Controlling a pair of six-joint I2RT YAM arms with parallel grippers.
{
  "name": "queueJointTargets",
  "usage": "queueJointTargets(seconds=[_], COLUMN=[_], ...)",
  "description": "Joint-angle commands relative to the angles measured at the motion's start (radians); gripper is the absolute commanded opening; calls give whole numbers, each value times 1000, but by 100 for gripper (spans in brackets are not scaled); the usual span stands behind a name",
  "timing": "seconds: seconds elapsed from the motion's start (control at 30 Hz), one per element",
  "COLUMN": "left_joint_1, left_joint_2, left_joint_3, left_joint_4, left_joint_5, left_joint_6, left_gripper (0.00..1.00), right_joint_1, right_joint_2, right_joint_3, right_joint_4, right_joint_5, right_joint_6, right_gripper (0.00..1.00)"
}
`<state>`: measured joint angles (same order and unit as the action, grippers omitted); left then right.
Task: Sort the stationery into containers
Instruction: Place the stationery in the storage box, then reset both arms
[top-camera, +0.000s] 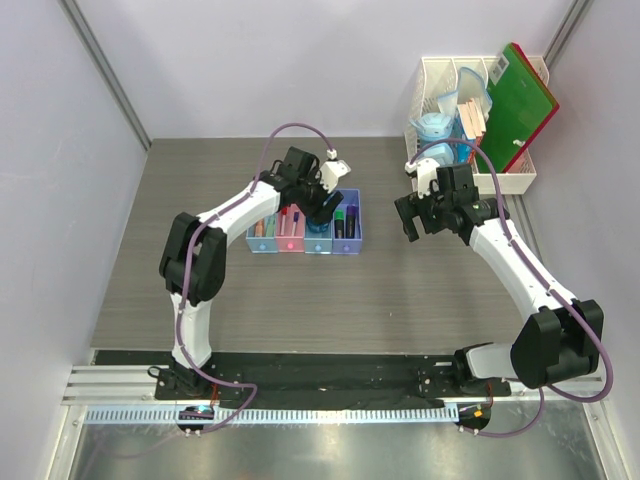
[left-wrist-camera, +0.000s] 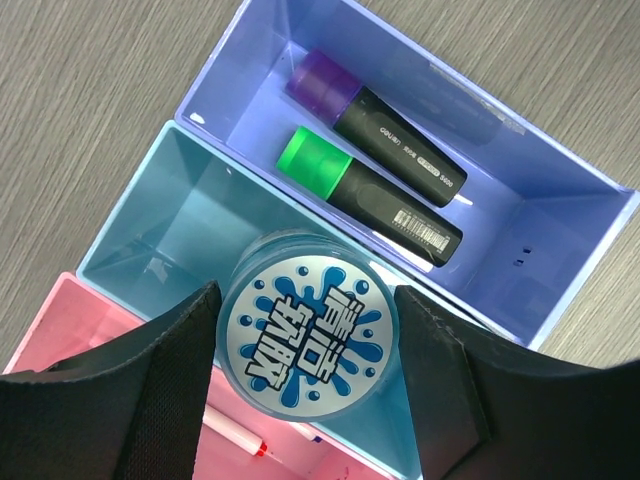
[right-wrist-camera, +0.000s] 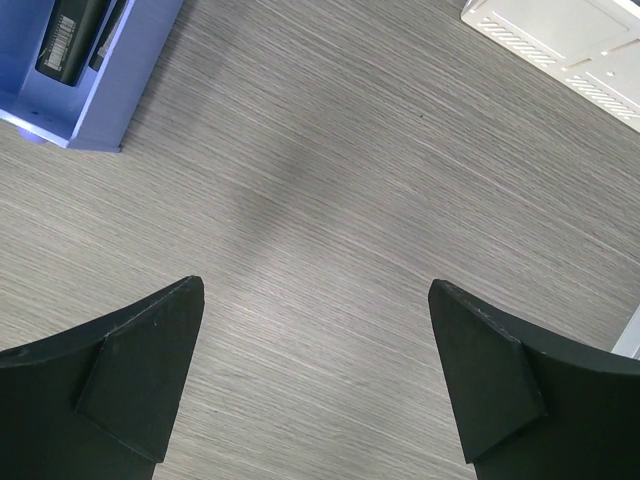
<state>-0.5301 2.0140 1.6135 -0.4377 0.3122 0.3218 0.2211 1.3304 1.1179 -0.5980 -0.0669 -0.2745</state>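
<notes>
Opening its jaws around the blue tape roll (left-wrist-camera: 308, 345), our left gripper (left-wrist-camera: 305, 298) hangs with the light blue bin (left-wrist-camera: 150, 220) just below it. Next, we judge, it should finish letting go. Our right gripper (right-wrist-camera: 315, 290) gapes, empty.

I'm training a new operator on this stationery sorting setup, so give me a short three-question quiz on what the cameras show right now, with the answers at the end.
1. Multiple choice: what is between the fingers of the left gripper?
A) nothing
B) a round blue tape roll
C) a yellow ruler

2. True or false: the right gripper has its jaws closed.

3. Fill the blank: the purple rectangular plastic bin holds ___ black markers.

Key: 1 B. 2 False: the jaws stand wide open over bare table. 3 Two: one has a purple cap and one a green cap.
</notes>
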Motion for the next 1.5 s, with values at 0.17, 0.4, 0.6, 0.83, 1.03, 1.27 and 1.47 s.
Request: queueJointTargets(seconds=[0.17,0.4,0.6,0.83,1.03,1.27,1.47], left_joint_1=[-4,-4,10,157,252,263,309], left_joint_2=[-9,-57,-232,-551,-747,-989,-1022], left_joint_3=[40,57,21,-301,-550,-747,-727], left_joint_4=[71,62,30,162,195,241,203], left_joint_5=[-28,-45,-165,-265,-255,-203,-183], left_joint_6=[11,0,-62,-182,-219,-194,-217], left_gripper=[89,93,97,100,100,100,100], right_joint_1=[-3,-2,0,0,-2,-2,0], right_joint_2=[-23,-23,-39,-141,-183,-243,-255], right_joint_3=[10,19,34,20,-19,-76,-81], right_joint_4=[33,30,-9,6,73,127,141], right_joint_5=[-25,-31,-123,-220,-228,-205,-206], right_joint_6=[15,15,1,18,46,69,87], right_gripper=[100,100,100,100,100,100,100])
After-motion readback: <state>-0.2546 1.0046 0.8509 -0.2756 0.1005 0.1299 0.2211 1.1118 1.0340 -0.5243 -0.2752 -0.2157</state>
